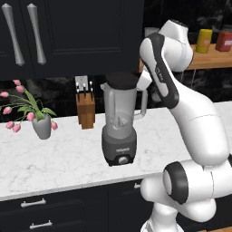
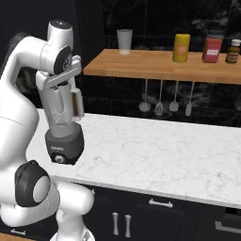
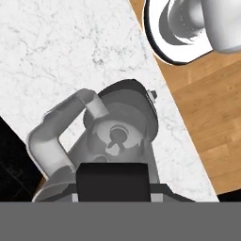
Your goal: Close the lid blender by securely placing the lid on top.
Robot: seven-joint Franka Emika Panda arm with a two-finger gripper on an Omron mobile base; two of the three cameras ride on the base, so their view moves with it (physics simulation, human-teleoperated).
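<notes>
Black lid (image 1: 122,80) sits at the mouth of the blender (image 1: 120,124) on the marble counter (image 1: 68,158) — held level, I'd judge, to seat squarely. Gripper (image 3: 113,181) is shut on the lid.

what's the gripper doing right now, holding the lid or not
Gripper: over the blender, shut on the lid, which sits at the jar's mouth.

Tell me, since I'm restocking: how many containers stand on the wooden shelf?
4 on the shelf: a clear cup, yellow canister, red jar, and small brown bottle at the edge; others may be beyond it.
</notes>
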